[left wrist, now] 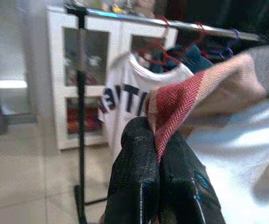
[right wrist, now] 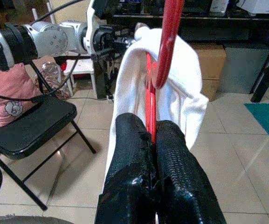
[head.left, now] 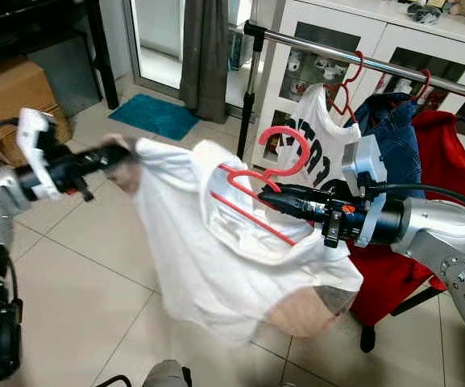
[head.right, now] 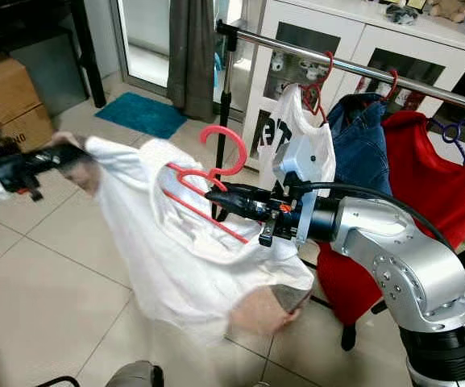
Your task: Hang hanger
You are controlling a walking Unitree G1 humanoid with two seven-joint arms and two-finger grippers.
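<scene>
A red plastic hanger [head.left: 284, 157] carries a white shirt [head.left: 216, 250] with tan and red sleeve trim. My right gripper [head.left: 266, 193] is shut on the hanger [right wrist: 161, 56] just below its hook, holding it in the air in front of the clothes rail [head.left: 361, 58]. My left gripper [head.left: 118, 153] is shut on the shirt's sleeve [left wrist: 181, 95], stretching it out to the left. The hook points up, well below and left of the rail. In the right wrist view both fingers [right wrist: 132, 154] clamp the red hanger neck.
The rail [head.right: 353, 68] holds a white printed shirt [head.left: 322, 137], a blue garment [head.left: 393, 133] and a red garment [head.left: 446, 173] on hangers. A white cabinet [head.left: 329, 40] stands behind. A cardboard box [head.left: 6, 97] and teal mat [head.left: 155, 114] lie left. A black folding chair [right wrist: 27, 135] stands nearby.
</scene>
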